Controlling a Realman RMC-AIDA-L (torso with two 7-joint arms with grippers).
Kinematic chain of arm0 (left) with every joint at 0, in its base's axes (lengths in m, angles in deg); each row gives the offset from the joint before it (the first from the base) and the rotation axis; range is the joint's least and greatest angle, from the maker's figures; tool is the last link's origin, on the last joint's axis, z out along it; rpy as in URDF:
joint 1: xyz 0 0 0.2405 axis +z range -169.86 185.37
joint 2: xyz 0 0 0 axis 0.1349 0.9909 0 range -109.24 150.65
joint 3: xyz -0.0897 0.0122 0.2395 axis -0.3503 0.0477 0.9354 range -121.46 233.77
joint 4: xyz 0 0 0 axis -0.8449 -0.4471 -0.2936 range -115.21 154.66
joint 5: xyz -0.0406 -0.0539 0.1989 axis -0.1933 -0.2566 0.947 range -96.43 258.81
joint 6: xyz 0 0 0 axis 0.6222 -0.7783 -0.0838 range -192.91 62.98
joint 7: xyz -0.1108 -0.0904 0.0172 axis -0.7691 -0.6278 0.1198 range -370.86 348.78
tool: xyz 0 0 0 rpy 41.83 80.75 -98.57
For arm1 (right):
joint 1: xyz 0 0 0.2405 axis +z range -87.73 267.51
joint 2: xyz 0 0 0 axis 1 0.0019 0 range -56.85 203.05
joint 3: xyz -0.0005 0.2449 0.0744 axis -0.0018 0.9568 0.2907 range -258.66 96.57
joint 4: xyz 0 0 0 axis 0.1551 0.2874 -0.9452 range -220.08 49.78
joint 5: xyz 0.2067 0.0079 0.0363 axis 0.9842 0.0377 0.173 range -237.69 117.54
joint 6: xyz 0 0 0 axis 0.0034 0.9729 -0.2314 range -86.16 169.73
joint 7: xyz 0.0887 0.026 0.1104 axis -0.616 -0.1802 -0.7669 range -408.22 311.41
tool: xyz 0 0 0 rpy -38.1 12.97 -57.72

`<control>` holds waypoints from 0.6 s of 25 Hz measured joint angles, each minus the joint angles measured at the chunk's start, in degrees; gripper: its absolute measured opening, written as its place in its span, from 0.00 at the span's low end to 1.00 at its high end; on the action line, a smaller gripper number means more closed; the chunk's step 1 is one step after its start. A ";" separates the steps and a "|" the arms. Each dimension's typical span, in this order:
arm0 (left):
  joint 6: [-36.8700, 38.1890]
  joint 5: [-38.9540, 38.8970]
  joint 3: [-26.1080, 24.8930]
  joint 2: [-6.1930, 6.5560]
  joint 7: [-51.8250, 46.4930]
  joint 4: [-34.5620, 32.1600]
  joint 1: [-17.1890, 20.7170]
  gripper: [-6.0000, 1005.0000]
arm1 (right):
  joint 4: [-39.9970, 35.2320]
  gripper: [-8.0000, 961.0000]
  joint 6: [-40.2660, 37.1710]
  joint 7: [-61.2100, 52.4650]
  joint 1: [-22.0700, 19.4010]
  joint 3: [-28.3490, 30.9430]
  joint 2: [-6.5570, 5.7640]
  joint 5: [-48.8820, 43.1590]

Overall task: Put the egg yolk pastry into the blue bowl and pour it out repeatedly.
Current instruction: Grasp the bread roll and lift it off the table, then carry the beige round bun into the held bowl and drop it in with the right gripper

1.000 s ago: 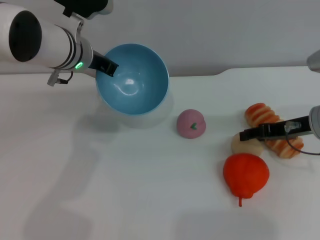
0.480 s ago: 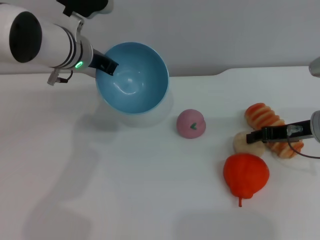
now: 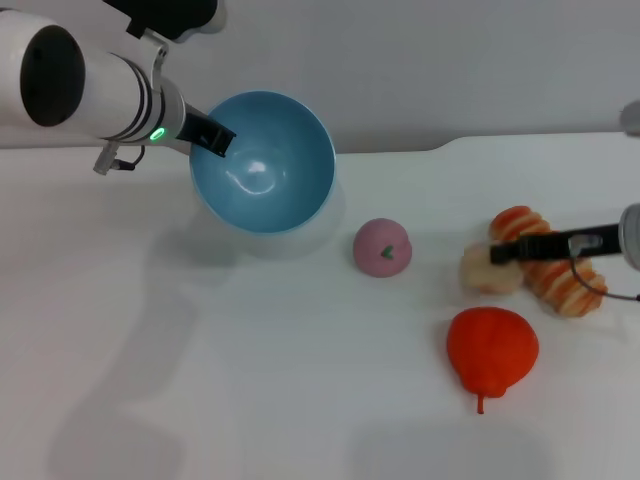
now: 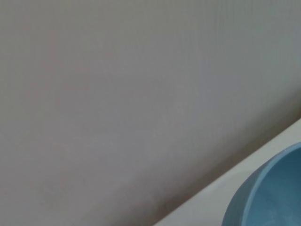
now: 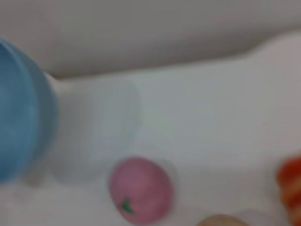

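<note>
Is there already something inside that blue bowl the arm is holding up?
No, in the head view the blue bowl shows only its bare inside, while the egg yolk pastry sits at the right gripper.

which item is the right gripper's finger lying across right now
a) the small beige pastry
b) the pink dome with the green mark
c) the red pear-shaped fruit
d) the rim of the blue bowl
a: in the head view the right gripper reaches in from the right with its dark finger across the egg yolk pastry, beside the striped bread roll; the blue bowl is held up by the left gripper.
</note>
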 joint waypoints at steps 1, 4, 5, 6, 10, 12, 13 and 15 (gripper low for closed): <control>-0.57 0.01 0.00 0.00 0.03 0.01 -0.17 0.01 | -1.39 0.12 -0.75 0.89 -0.58 0.00 0.13 1.80; -2.39 -0.01 0.00 -0.06 0.04 0.06 -0.78 0.01 | -5.32 0.10 -3.72 4.52 -1.97 -0.30 0.30 8.12; -2.59 0.00 0.04 -0.10 0.04 0.10 -0.87 0.01 | -5.94 0.09 -4.85 5.90 -2.01 -0.27 0.27 10.10; -2.88 0.00 0.32 -0.17 0.05 0.24 -0.96 0.01 | -6.34 0.08 -5.97 7.10 -1.88 -0.26 0.16 11.76; -3.94 -0.22 3.13 -0.28 -0.18 1.57 -1.06 0.01 | -7.06 0.05 -10.21 9.95 -0.07 -0.44 -0.30 16.65; -4.35 -0.57 4.66 -0.32 -0.23 2.50 -1.11 0.01 | -7.51 0.03 -11.23 10.61 1.19 -0.46 0.00 17.38; -4.40 -1.02 5.07 -0.33 -0.23 2.74 -1.20 0.01 | -7.54 0.03 -11.31 10.76 1.79 -0.46 0.18 17.44; -4.55 -2.13 5.61 -0.32 -0.20 2.86 -1.34 0.01 | -7.44 0.02 -11.38 10.96 3.11 -0.46 0.50 17.54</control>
